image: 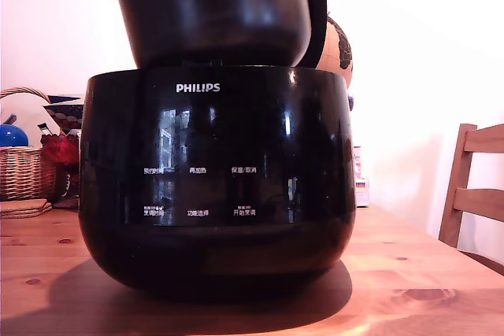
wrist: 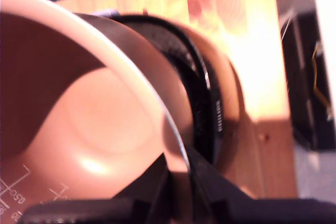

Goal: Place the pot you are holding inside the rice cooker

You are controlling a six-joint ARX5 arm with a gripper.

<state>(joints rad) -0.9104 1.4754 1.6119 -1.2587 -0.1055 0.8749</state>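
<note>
I have the pot (image: 213, 9) by its rim, my gripper (wrist: 181, 174) pinched onto the thin wall with one finger inside the bowl and one outside, as the wrist view shows; the pinch sits on one side only, so the pot hangs off that single hold. In the exterior view the pot sits directly above the rice cooker (image: 216, 179), its rounded bottom just at or slightly inside the cooker's top edge, and it looks tilted, its flared rim lower toward the exterior view's left. It is not yet seated. The wrist view shows the cooker's dark opening ring (wrist: 202, 93) beside and below the pot wall, so the two seem offset rather than centred, though the blur keeps me from being sure how much. The cooker stands on a wooden table (image: 417, 273), with a woven basket (image: 24, 171) far off at the exterior view's left and a chair (image: 476, 186) at the right. My worry from here is the tilt: if I lower with the pot canted, its bottom edge could catch on the cooker's rim and jam, or push the whole cooker along the table. A one-sided rim pinch could also slip if the pot binds, dropping it askew. I judge levelling and centring should come before letting go.
</note>
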